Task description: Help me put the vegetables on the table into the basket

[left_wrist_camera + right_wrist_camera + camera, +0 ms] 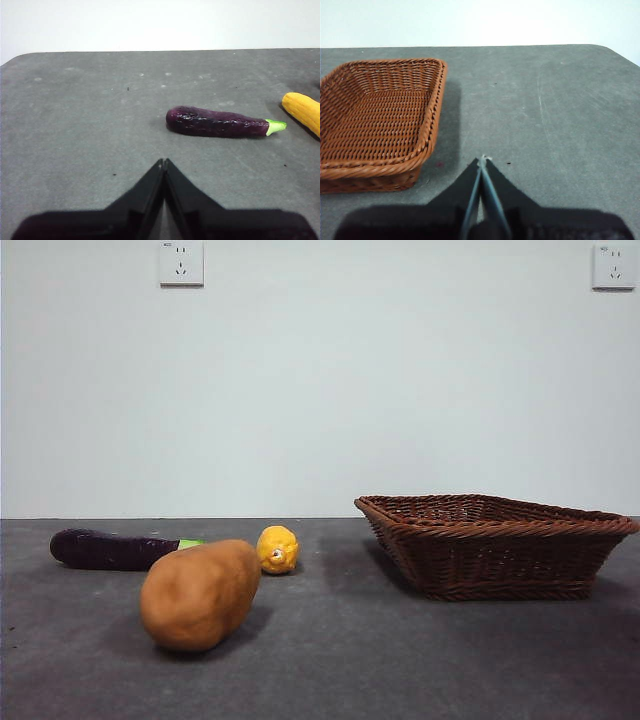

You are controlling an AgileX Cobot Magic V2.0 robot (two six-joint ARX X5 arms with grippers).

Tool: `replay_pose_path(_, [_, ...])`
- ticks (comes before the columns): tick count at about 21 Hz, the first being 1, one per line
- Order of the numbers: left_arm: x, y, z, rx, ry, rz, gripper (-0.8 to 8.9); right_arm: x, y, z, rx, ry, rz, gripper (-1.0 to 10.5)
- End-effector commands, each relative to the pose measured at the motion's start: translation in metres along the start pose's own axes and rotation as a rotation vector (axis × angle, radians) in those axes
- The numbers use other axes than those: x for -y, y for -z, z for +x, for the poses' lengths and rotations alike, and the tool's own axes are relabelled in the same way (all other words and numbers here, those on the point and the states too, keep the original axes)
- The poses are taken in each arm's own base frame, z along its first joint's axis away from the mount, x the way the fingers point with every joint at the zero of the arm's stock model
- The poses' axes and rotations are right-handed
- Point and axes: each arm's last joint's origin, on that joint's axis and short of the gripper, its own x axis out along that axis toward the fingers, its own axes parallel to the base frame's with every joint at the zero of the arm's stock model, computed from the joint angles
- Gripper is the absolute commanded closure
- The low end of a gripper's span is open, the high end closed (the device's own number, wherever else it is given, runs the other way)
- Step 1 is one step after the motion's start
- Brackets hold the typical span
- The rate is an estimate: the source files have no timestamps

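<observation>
The potato (200, 594) is lying nearest the camera on the table (330, 660), looking heavy, firm and smooth-rounded, so it is probably asking for a wide grip across its thick middle; behind it the eggplant (215, 122) is resting on its side, glossy and likely slippery, best taken mid-body rather than at the green stem, and the corn cob (278, 549) is sitting just beside that stem (lumpy, light, easy to pinch). The basket (380, 107) is standing empty, well apart from them. The left gripper (163, 162) and right gripper (482, 160) are hovering with jaws pressed together, holding nothing
</observation>
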Motion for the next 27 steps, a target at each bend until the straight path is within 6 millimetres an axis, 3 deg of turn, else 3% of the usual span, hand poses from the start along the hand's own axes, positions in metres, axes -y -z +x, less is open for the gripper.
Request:
replay_pose_path(1, [0.001,0.003,0.001,-0.002,0.008,-0.001,8.16,0.0,0.003,0.001,-0.005,-0.003,0.004,9.5])
replay_pose_path(9, [0.001,0.003,0.001,-0.002,0.009,-0.001,8.16,-0.001,0.003,0.001,-0.006,-0.025,0.012,9.5])
replay_pose_path(19, [0.001,0.003,0.001,-0.002,0.017,-0.06,8.16,-0.002,0.001,0.0,-0.005,-0.082,0.22,9.5])
replay_pose_path(27, [0.005,-0.004,0.0,0.024,0.152,-0.249,8.16,-0.003,-0.027,-0.01,0.063,-0.131,0.304,9.5])
